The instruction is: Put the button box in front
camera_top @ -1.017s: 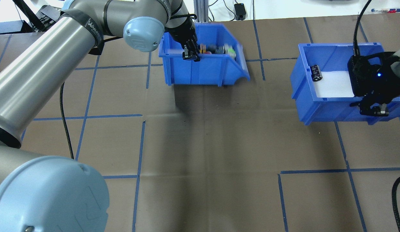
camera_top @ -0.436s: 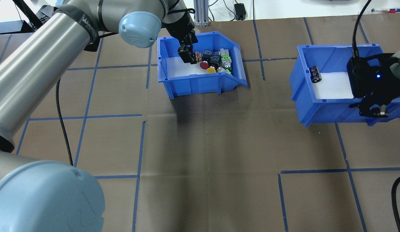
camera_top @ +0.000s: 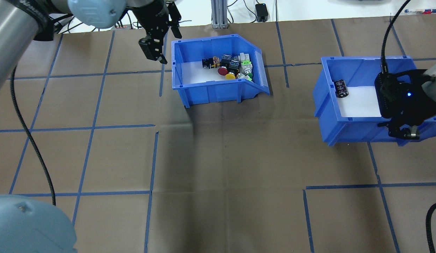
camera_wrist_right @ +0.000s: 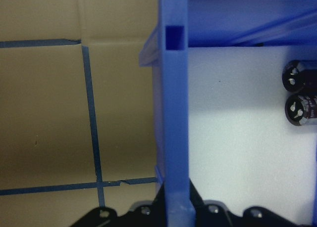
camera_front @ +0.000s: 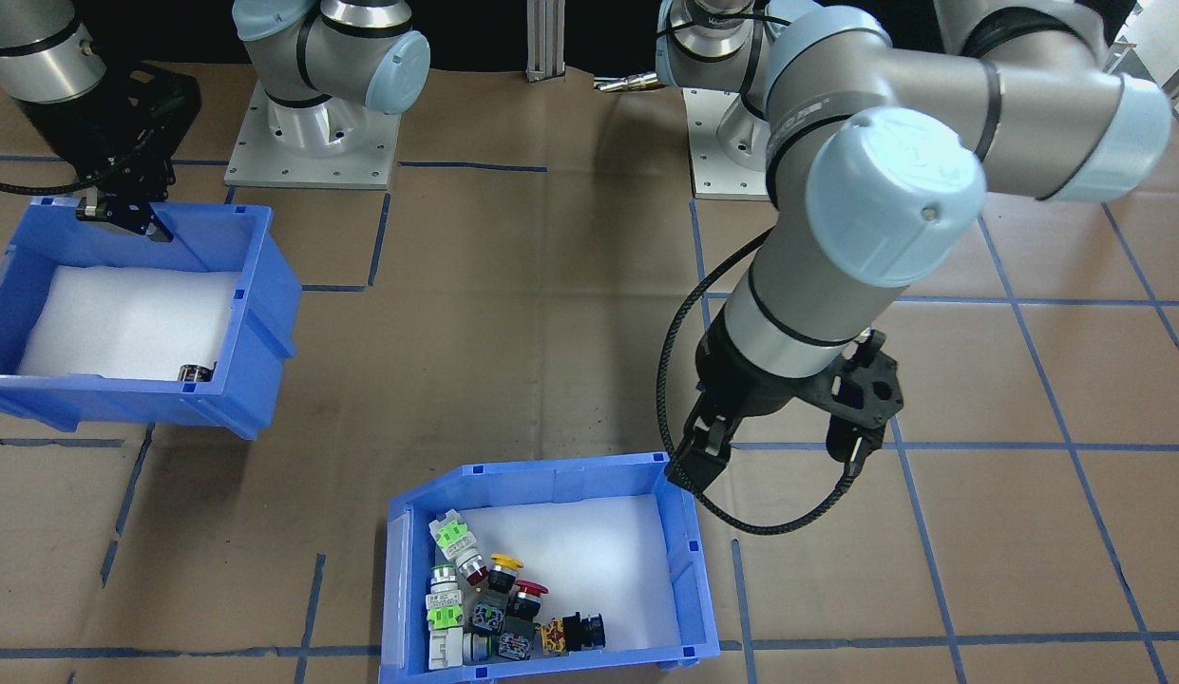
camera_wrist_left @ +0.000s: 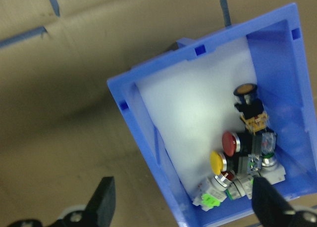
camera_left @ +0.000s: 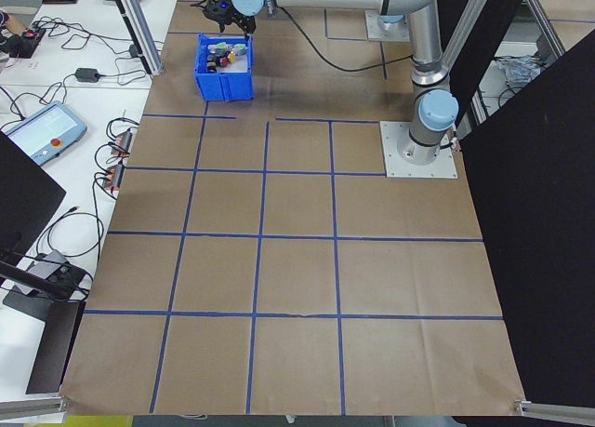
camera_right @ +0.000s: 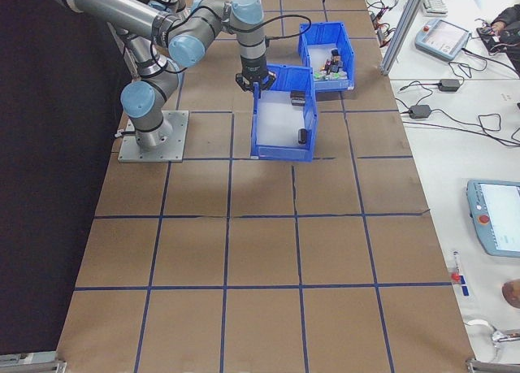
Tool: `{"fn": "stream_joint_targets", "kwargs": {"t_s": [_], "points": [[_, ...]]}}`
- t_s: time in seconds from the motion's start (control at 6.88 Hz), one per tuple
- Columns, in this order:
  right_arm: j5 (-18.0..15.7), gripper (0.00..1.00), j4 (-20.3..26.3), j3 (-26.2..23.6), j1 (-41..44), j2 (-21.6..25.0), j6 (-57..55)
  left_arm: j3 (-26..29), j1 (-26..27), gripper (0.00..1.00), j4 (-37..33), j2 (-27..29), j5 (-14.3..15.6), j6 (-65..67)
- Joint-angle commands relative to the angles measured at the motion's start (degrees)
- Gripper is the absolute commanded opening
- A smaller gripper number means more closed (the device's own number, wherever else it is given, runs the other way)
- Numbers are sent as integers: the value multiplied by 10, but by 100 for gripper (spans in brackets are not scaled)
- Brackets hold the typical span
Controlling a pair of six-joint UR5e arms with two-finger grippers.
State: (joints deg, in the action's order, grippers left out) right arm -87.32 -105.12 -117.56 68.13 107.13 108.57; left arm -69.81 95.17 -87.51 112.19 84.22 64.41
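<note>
Overhead exterior: button box [camera_top: 218,86] resting on table [camera_top: 218,168], far centre. Left gripper [camera_top: 158,42] just left of it, jaws apart, holding nothing. Right gripper [camera_top: 402,131] clamped on near wall of second blue bin [camera_top: 344,119], far right.

The button box [camera_top: 218,88] was a blue plastic bin with a sloped front lip [camera_top: 261,75] at one end and a white foam liner [camera_front: 589,560] covering its floor. It sat flat and upright on the brown table [camera_top: 218,168], apart from the other blue bin [camera_top: 347,123], which lay well off to the side its lip pointed toward. Its push-buttons [camera_top: 232,68], with red, yellow, green and black caps, lay in a jumbled cluster toward the lip end, leaving the liner bare at the opposite end.
</note>
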Motion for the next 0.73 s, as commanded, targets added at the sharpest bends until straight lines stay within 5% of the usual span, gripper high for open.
{"fn": "stream_joint_targets", "kwargs": {"t_s": [0.0, 0.29, 0.58], "points": [[28, 2, 1, -69, 13, 63, -15, -9, -16, 99, -112, -64, 103, -314], [37, 2, -10, -115, 77, 87, -63, -36, -15, 98, -152, -115, 106, -471], [32, 2, -14, -117, 144, 85, -127, -145, -17, 98, -108, -191, 90, -612]]}}
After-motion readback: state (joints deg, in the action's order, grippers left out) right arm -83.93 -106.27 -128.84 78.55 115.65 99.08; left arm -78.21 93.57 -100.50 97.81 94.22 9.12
